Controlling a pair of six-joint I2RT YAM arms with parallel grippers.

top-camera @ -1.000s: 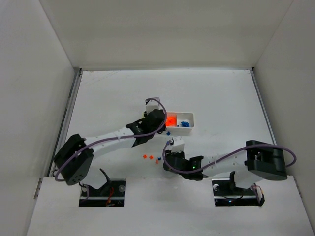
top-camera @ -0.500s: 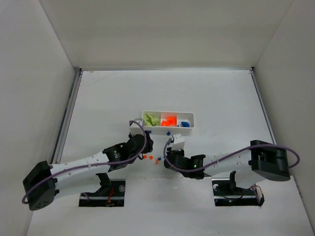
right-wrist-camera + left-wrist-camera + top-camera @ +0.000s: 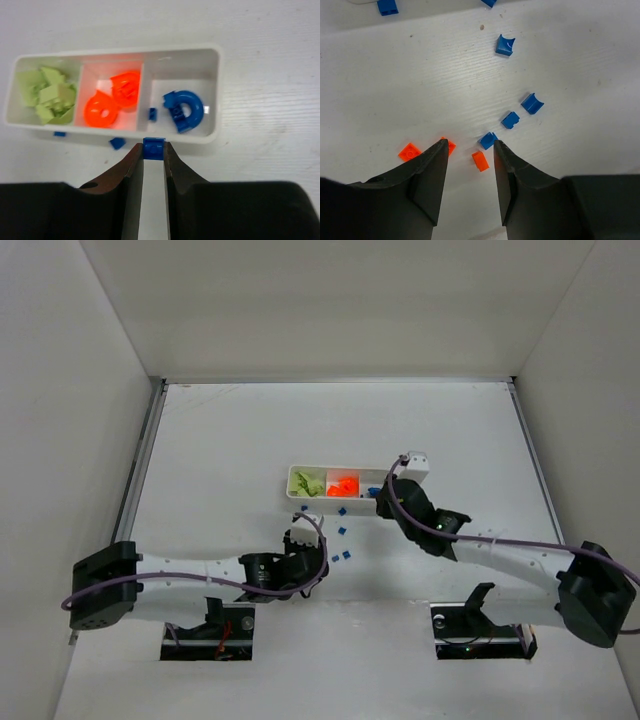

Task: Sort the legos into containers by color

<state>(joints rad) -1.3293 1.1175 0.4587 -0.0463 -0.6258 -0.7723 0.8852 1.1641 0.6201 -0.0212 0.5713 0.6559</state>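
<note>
Blue brick (image 3: 153,148), small and square, clamped in right gripper (image 3: 153,156); white tray (image 3: 216,85) at 12 o'clock, compartments holding green, orange, blue. Left gripper (image 3: 469,150) parted above orange brick (image 3: 480,161).

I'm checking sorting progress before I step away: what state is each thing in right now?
Left gripper: open, fingers either side of an orange brick on the table.
Right gripper: shut on a blue brick.
Tray: green, orange and blue pieces in separate compartments.
Loose blue bricks: lying on the table, unsorted.
</note>
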